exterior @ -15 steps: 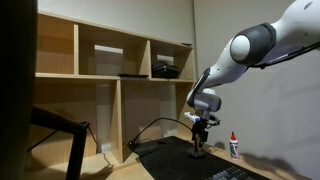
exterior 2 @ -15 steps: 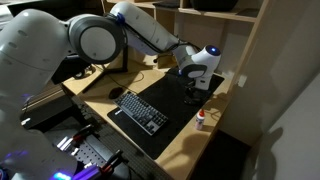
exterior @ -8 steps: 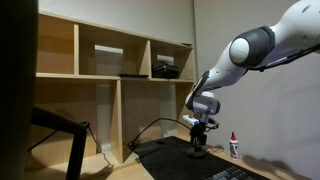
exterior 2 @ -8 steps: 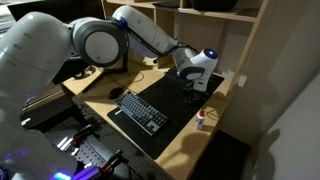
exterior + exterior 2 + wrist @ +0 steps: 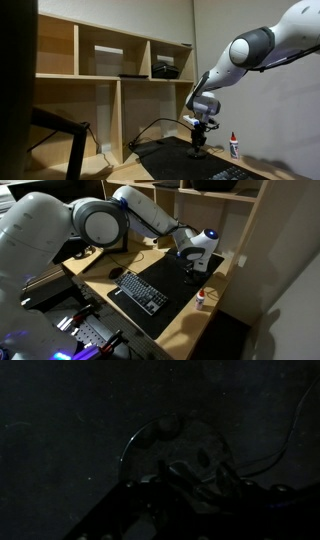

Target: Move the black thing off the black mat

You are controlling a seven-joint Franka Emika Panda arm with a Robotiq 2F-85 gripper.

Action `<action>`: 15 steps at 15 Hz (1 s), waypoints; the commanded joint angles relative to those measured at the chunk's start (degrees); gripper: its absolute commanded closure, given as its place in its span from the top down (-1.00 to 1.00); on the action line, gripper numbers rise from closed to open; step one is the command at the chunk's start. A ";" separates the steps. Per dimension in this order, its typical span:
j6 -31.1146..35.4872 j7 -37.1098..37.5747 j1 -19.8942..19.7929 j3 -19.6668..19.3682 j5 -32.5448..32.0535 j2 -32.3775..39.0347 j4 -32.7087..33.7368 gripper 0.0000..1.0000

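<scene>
Black on black, the small black rounded object (image 5: 200,153) sits on the flat black rectangular mat (image 5: 168,160) low in the frame, a little right of centre in an exterior view. The wrist view is very dark. There the object (image 5: 178,448) shows only as a dim round shape just above the middle, with a thin dark cable (image 5: 285,435) curving away toward the upper right.

The hand (image 5: 200,144) stands directly over the object, fingers pointing down and reaching it. They are closing, but whether they are clenched on it yet I cannot tell, since the pictures are too dark and small there. In an exterior view the hand (image 5: 194,270) is at the mat's (image 5: 165,278) upper right end.

A black computer keyboard (image 5: 139,288) lies on the mat toward the lower left, well apart from the hand. A small white bottle with a red cap (image 5: 203,298) stands on the light wooden bench (image 5: 195,325) just off the mat's right edge, near the hand. The white robot arm (image 5: 255,45) comes in from the upper right, with pale wooden open shelving (image 5: 100,75) behind it.
</scene>
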 commanded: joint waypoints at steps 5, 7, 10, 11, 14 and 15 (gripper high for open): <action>-4.13 -1.02 -2.83 1.40 1.16 -0.24 1.38 -0.93; -5.02 -2.44 -3.94 2.41 2.02 -1.26 0.90 -0.89; -7.21 -6.80 -5.57 3.78 2.79 -4.48 -1.32 -0.89; -8.00 -9.03 -6.10 3.99 3.17 -6.35 -2.73 -0.89; -10.79 -14.43 -6.42 3.53 3.92 -10.65 -5.28 -0.89; -12.46 -15.06 -6.15 3.01 3.90 -11.18 -4.79 -0.89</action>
